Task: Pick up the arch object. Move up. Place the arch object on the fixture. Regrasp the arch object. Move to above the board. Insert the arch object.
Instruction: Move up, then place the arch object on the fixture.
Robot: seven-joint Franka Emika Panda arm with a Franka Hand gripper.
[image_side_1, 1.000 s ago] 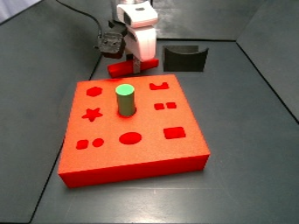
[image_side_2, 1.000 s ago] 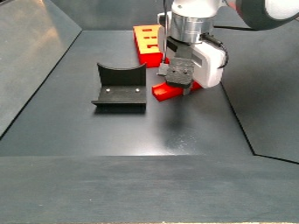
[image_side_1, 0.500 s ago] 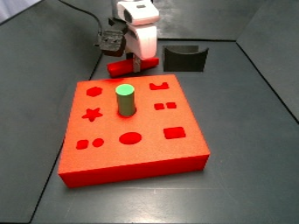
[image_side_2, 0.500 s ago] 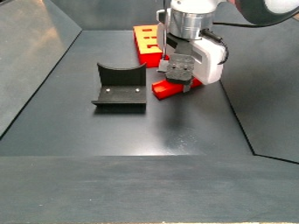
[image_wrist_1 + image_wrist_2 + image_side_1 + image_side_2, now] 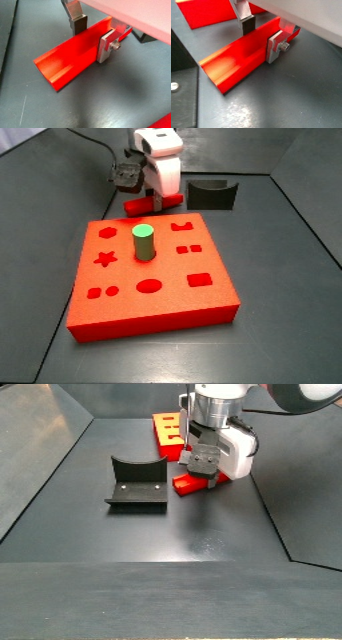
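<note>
Both wrist views: gripper [image 5: 92, 34] has its silver fingers [image 5: 275, 46] closed narrowly across the arch object [image 5: 75, 57], one plate on each long face; no writing readable anywhere. In a side view the arch object [image 5: 142, 202] sits low by the floor between the board [image 5: 150, 276] and the fixture [image 5: 211, 194], long axis roughly level. Gripper [image 5: 203, 467] stands just beside the fixture [image 5: 136, 483], not touching.

Legible text, labels, brands, numbers, signs: none. The tool [image 5: 90, 34], straddling the arch object [image 5: 73, 57] on the floor beside the board [image 5: 154, 278], carries no readable marking.
</note>
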